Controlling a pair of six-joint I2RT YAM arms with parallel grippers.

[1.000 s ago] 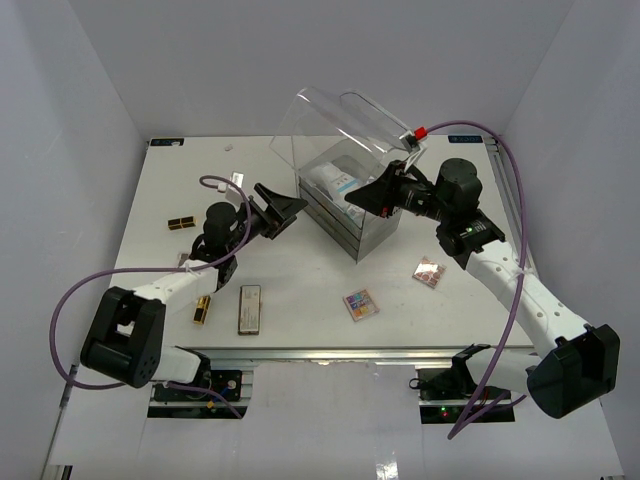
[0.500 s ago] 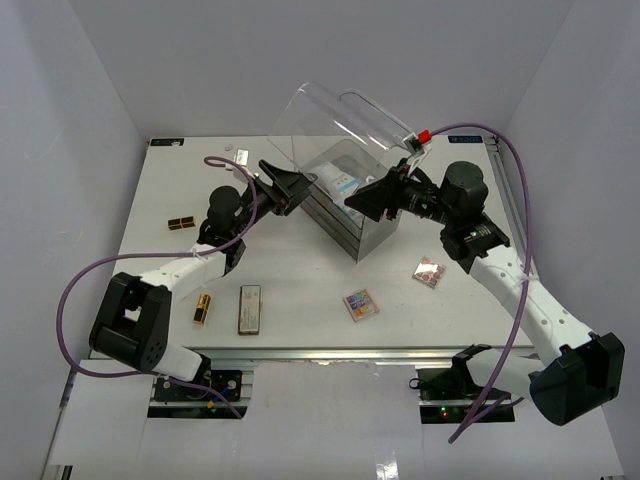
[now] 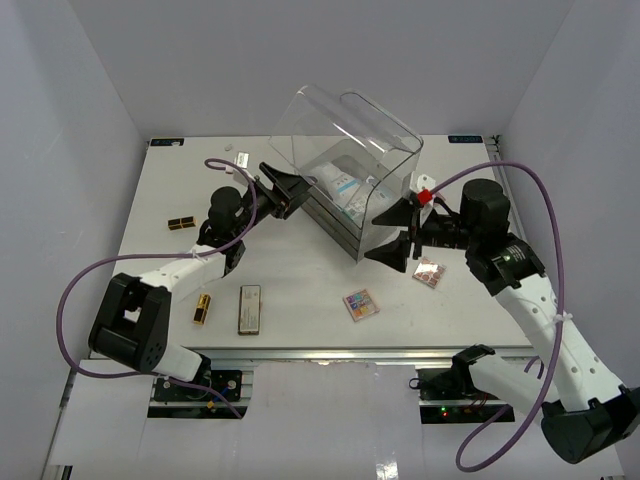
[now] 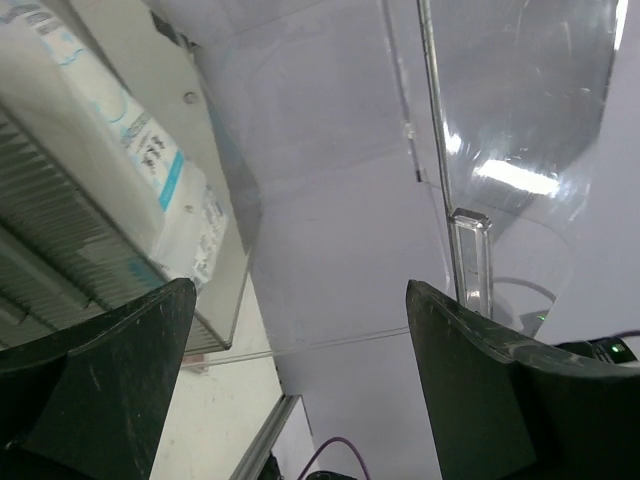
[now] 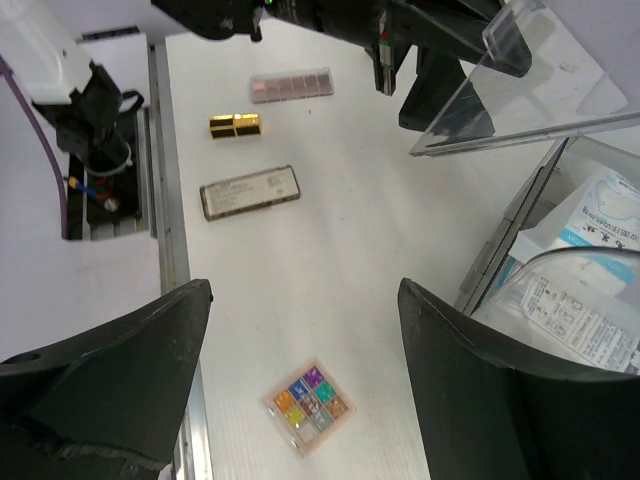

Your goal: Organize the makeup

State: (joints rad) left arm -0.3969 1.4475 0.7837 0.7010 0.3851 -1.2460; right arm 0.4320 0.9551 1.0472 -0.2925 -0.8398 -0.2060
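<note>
We look down on a white bench (image 3: 300, 270) closed in by pale walls, and we place everything by the clear plastic drawer box (image 3: 350, 215) standing toward the back middle. Far left of the box lies a small narrow strip palette (image 3: 181, 222). Left of the box and toward the near edge rest a gold lipstick tube (image 3: 202, 309) and, just beside it, a long beige-brown palette (image 3: 250, 308), both lying flat.

The left hand (image 3: 295, 195) is up against the box's left side with its fingers spread wide and nothing between them; we cannot tell whether it touches the box. The box's curved clear lid (image 3: 350, 125) is tilted up, and white-and-blue sachets (image 3: 340, 185) lie in the top compartment under it.

In front of the box, toward the near edge, sits a multicolour square palette (image 3: 360, 304). The right hand (image 3: 385, 232) hangs by the box's right front corner, fingers wide apart and empty. Just right of it, a pinkish square palette (image 3: 429, 272) lies on the bench.
</note>
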